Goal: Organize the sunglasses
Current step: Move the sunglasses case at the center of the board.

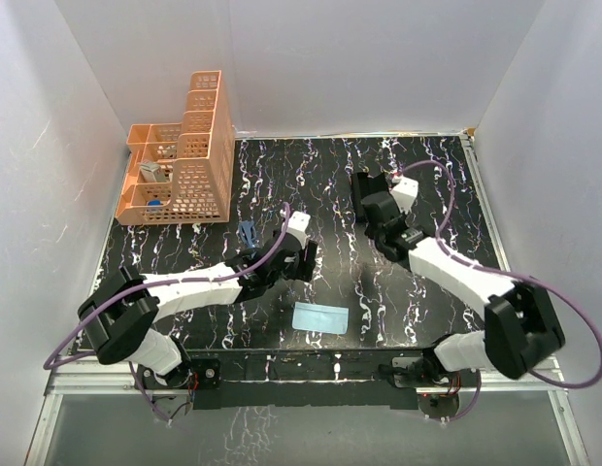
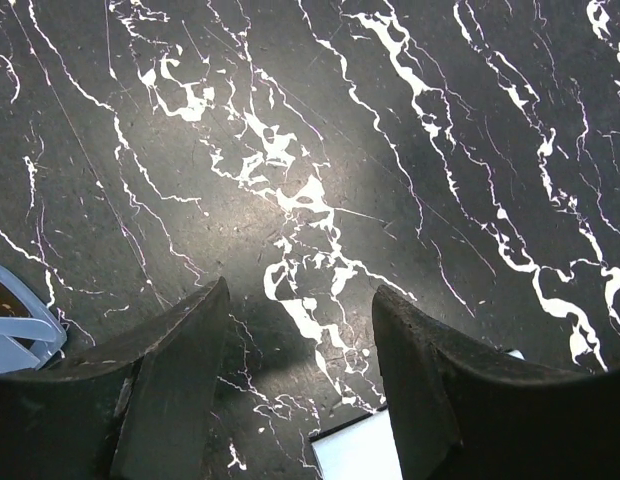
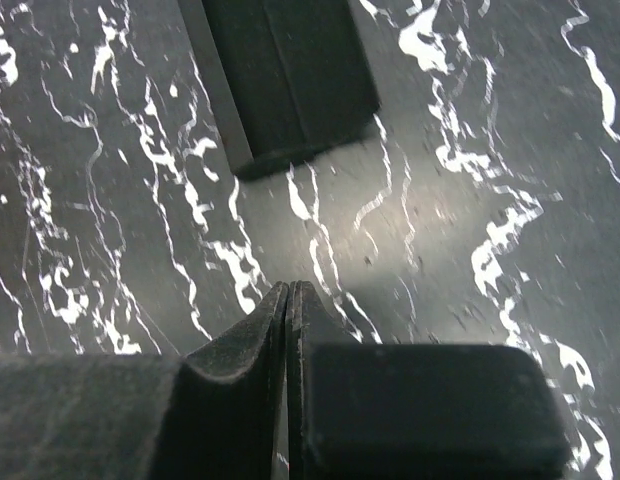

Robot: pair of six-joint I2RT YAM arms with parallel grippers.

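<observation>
small folded dark blue sunglasses [image 1: 248, 233]: flat on table [image 1: 379, 311], at nine o'clock of left gripper [image 2: 300, 300] | left gripper: jaws apart, holding nothing | right gripper [image 3: 290, 290]: jaws pressed together, empty | risk: left jaws could miss and push sunglasses away

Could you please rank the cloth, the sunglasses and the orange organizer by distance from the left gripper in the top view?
From the left gripper:
1-2. Sunglasses, just left, and light blue cloth, just nearer the bases: too close to call.
3. Orange organizer, far-left corner.
</observation>
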